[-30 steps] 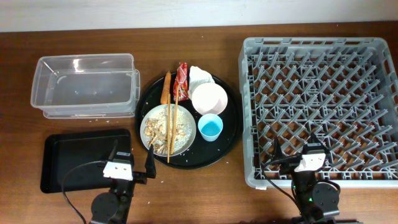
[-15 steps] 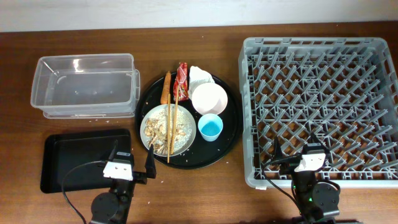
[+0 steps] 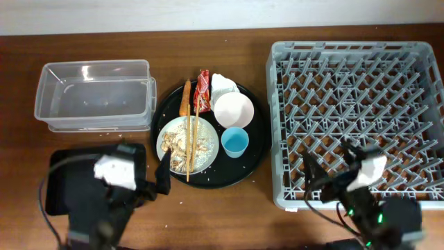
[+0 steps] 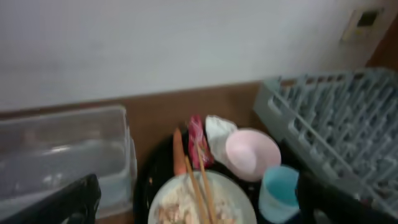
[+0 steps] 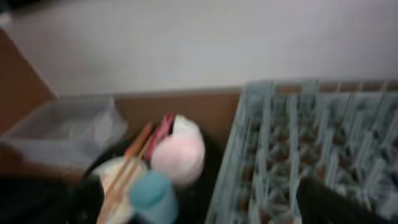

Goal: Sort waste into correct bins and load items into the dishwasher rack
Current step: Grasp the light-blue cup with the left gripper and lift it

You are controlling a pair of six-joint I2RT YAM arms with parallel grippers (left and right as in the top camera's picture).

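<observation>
Everything to be sorted sits together on the round black tray (image 3: pixel 257 149) at the middle of the frame, likely so both arms can reach it. The pale plate (image 3: pixel 205 149) carries clumpy rice scraps (image 3: pixel 177 146), and the thin wooden chopsticks (image 3: pixel 189 142) lie across it. Above it are the orange carrot stick (image 3: pixel 184 98), the glossy red wrapper (image 3: pixel 202 87) and the crumpled white napkin (image 3: pixel 223 85). The smooth white bowl (image 3: pixel 233 110) and the small blue cup (image 3: pixel 234 142) stand upright just beside the plate.

The clear plastic tub (image 3: pixel 94 94) at upper left holds nothing, as does the grey pegged rack (image 3: pixel 354 104) filling the right side. The matte black rectangular tray (image 3: pixel 62 182) lies at lower left.

The left claw (image 4: pixel 199 193) hangs released, fingers spread wide, facing the plate from the tray's lower-left edge. The right claw (image 3: pixel 329 167) looks spread and empty too, over the rack's lower edge, though it is blurred. I'd judge nothing on the table has been sorted yet.
</observation>
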